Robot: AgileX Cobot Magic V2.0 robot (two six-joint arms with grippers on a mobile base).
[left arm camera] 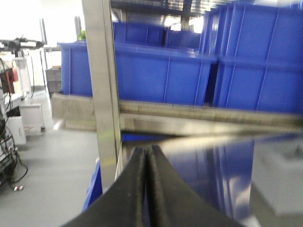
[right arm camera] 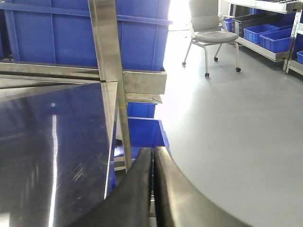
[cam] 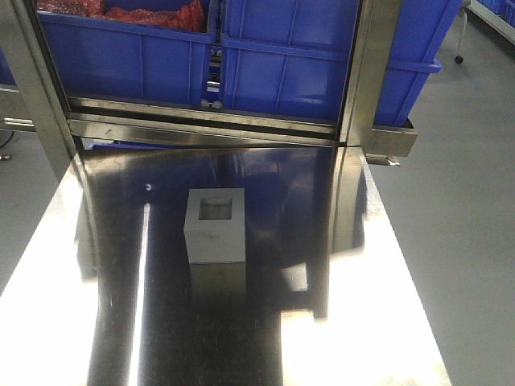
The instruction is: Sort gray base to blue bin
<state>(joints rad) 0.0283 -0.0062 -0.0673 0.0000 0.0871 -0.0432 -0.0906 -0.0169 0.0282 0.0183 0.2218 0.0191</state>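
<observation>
The gray base [cam: 215, 225] sits alone near the middle of the steel worktop [cam: 378, 322], recessed face turned up. It looks like rigid matte plastic, probably hollow and light, and unlikely to give or crack under a firm pinch; its two flat opposite side walls are the natural hold, taken from above, since the recess lip looks too shallow to hook; the polished worktop may let it slide if nudged off-centre. The left gripper [left arm camera: 147, 158] hangs near the worktop's left edge, jaws pressed together and holding nothing, with the block off to its right; the right gripper [right arm camera: 153, 158] is likewise closed and empty, out by the right edge. A blue bin [cam: 282, 76] stands on the rack behind the worktop, beside another holding red material [cam: 153, 16].
</observation>
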